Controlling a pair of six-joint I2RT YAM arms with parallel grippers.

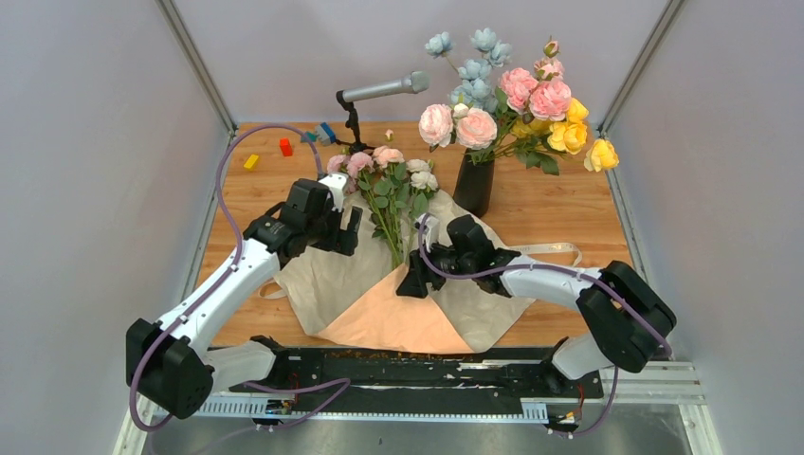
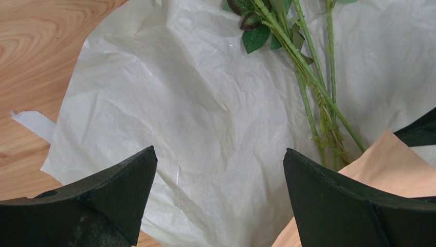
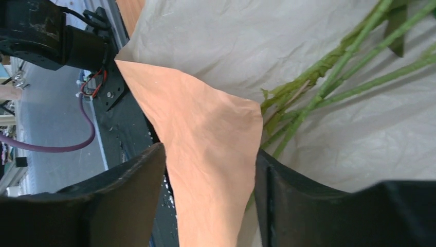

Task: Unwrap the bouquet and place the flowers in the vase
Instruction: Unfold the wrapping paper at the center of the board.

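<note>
Bouquet: lies open at the middle of the light wooden counter (image 1: pixel 569 204). Its crinkled wrapping paper (image 1: pixel 318 275) is spread flat with the beige inner side up.
Flap: a peach-orange corner of the paper (image 3: pixel 205 128), turned up at the near edge and over the stem ends.
Flowers: small pink, cream-white and mauve artificial blooms on thin green leafy stems (image 1: pixel 389 180). They lie loose on the beige paper, heads to the far side and stems pointing near.
Ribbon: a cream ribbon strip (image 1: pixel 559 249), slack on the counter at the paper's right edge.
Vase: a slim glossy black vase (image 1: pixel 474 185), upright just beyond the paper's far right corner. It holds a tall arrangement of large pink, pale blue and yellow blooms (image 1: pixel 517 95).
Right claw (image 3: pixel 211 154): low over the near paper, jaws apart on either side of the peach flap. They do not pinch it yet.
Left claw (image 2: pixel 220 154): jaws spread wide and holding nothing, above bare beige paper left of the stems.
Far edge: a grey microphone on a black stand (image 1: pixel 379 88), and small yellow, red and blue blocks (image 1: pixel 285 147).
</note>
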